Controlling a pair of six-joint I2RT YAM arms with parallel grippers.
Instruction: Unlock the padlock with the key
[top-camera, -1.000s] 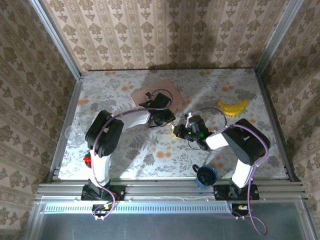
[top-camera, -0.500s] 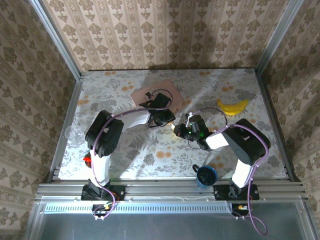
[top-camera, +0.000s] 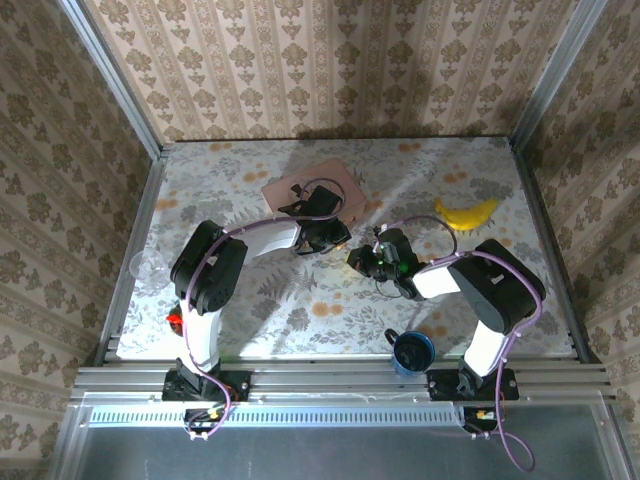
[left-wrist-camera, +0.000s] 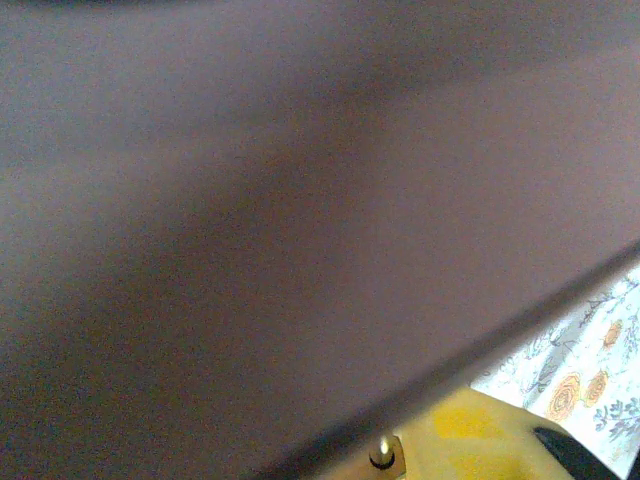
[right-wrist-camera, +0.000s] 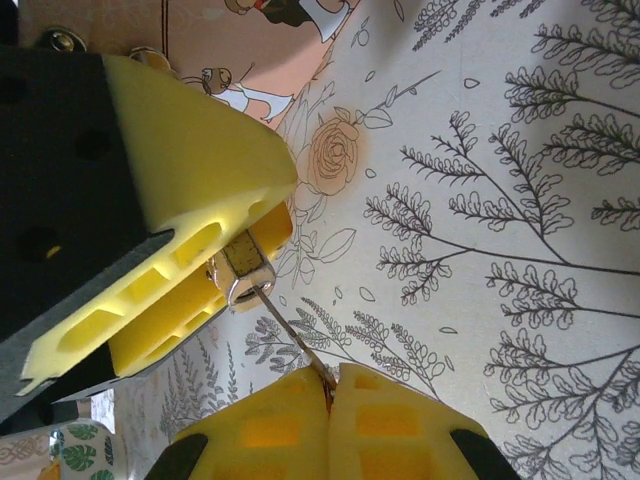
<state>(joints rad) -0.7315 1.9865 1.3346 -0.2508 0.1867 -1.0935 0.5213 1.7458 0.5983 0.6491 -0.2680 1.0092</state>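
Note:
In the right wrist view the small brass padlock (right-wrist-camera: 240, 265) sits between the yellow fingers (right-wrist-camera: 200, 170) of my left gripper (right-wrist-camera: 256, 240), which is shut on it. The thin metal key (right-wrist-camera: 290, 335) runs from the padlock's underside down into my right gripper (right-wrist-camera: 330, 395), which is shut on the key's head. From above, the left gripper (top-camera: 336, 240) and right gripper (top-camera: 358, 259) meet tip to tip at mid-table. In the left wrist view a blurred dark surface covers most of the frame, with a yellow finger (left-wrist-camera: 480, 440) at the bottom.
A pink box (top-camera: 312, 187) lies just behind the left gripper. A yellow banana (top-camera: 466, 212) rests at the right rear. A blue mug (top-camera: 412, 350) stands near the right arm's base. A clear cup (top-camera: 148, 266) and a small red thing (top-camera: 175, 321) sit at the left edge.
The right gripper has turned slightly but stayed in about the same place. Both grips are unchanged and the left arm has stayed still.

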